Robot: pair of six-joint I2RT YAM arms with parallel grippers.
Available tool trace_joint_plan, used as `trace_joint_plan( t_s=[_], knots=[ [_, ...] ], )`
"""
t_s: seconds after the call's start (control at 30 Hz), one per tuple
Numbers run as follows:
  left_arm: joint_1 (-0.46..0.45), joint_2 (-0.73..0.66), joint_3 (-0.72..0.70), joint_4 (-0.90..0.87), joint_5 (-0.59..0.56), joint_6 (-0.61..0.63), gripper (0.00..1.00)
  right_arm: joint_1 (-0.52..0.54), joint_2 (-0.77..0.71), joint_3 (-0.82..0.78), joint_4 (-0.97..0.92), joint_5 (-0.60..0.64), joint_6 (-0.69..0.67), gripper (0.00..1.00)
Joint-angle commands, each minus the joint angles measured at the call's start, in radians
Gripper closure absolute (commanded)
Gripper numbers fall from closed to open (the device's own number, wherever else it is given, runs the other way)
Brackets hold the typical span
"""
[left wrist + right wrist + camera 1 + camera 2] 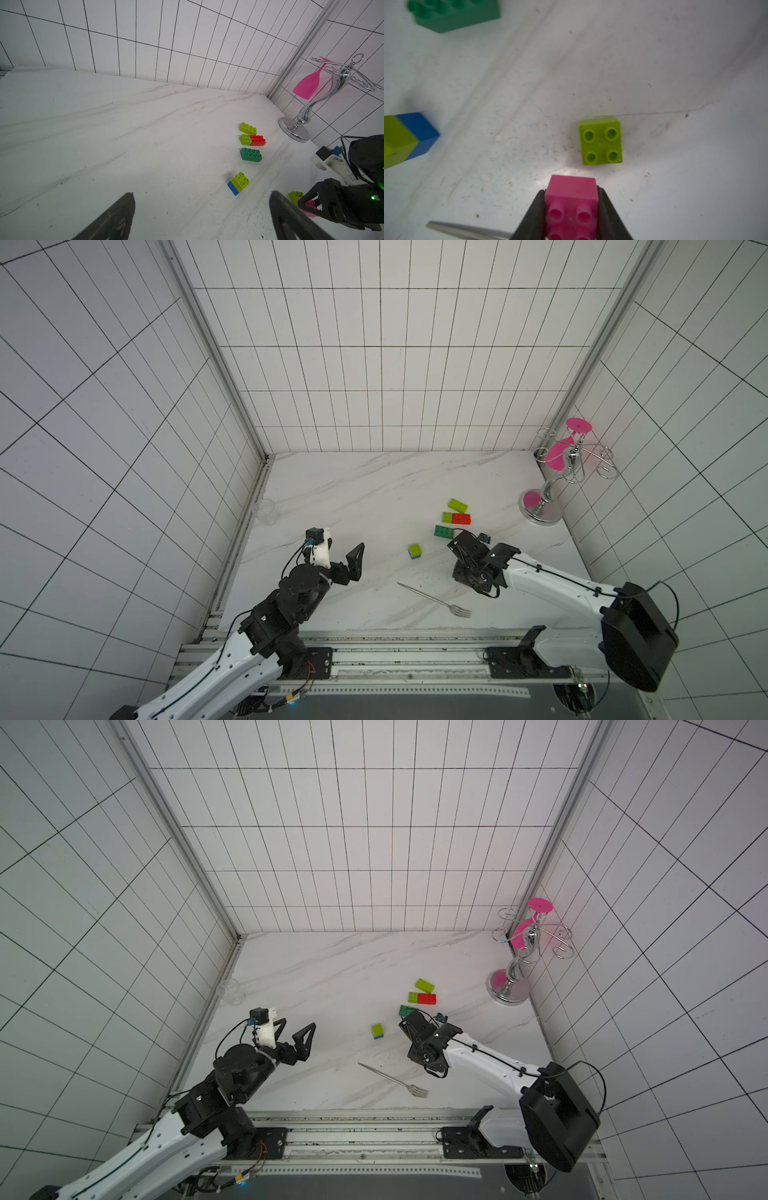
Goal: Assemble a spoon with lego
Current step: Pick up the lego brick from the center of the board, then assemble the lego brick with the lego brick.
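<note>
**Pink brick pinched, spoon not yet begun**

You are at the pick-up of one piece. Your right gripper (571, 190) has its jaws clamped on two opposite side walls of the pink square studded plastic brick (571, 199), with the studs toward the wrist camera. I cannot tell whether the brick is clear of the white marble-look table (353, 497).

Take the dark green rectangular studded brick (443, 531) as your mark.
- **Left gripper:** Your left gripper (297, 1025) hangs well apart from the mark on your left, jaws spread wide with nothing between them.
- **Pink brick:** It sits just beside the mark, on the side nearer you. A loose lime green square brick (600, 140) lies just beside it.
- **Stack:** A small stack of a lime square brick on a blue one (414, 551) stands near the mark, to its left and nearer you. It is likely the start of the stem.
- **Beyond the mark:** Another lime square brick (447, 517) and a red rectangular brick (461, 519) touch end to end. Past them a lime rectangular brick (457, 505) lies alone.
- **Fork:** The thin metal fork (436, 600) lies well apart from the mark, nearer you.

So the spoon is unbuilt and its parts lie scattered. Next, I judge, you must lift the pink brick, carry it level over another brick's studs, line up the edges and press squarely down. A skewed press could let the smooth plastic slip from the jaws or shove the lower brick along the table.
</note>
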Motion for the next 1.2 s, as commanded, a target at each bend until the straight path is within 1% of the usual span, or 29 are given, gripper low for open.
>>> trace_joint_plan(
  t_s=[0.0,0.1,0.2,0.33,0.43,0.57,0.93,1.17],
  knots=[
    [-0.003,-0.024,0.003,-0.022,-0.023,-0.008,0.01,0.014,0.011,0.154,-0.054,-0.065,-0.337,0.77],
    [-0.002,-0.044,-0.003,-0.03,-0.039,-0.013,0.01,0.025,0.083,0.239,-0.026,-0.078,-0.501,0.77],
    [-0.003,-0.068,-0.008,-0.039,-0.061,-0.016,0.01,0.05,0.182,0.322,-0.003,-0.104,-0.625,0.77],
    [-0.003,-0.093,-0.021,-0.041,-0.08,-0.018,0.01,0.088,0.311,0.426,0.005,-0.109,-0.721,0.77],
    [-0.003,-0.101,-0.024,-0.038,-0.085,-0.017,0.01,0.094,0.396,0.483,0.001,-0.111,-0.736,0.77],
    [-0.003,-0.094,-0.024,-0.038,-0.085,-0.015,0.01,0.095,0.455,0.511,0.024,-0.102,-0.737,0.76],
    [-0.003,-0.084,-0.023,-0.037,-0.077,-0.017,0.01,0.09,0.524,0.539,0.045,-0.076,-0.752,0.76],
    [-0.003,-0.092,-0.021,-0.039,-0.072,-0.016,0.01,0.072,0.545,0.54,0.032,-0.067,-0.703,0.76]
  ],
)
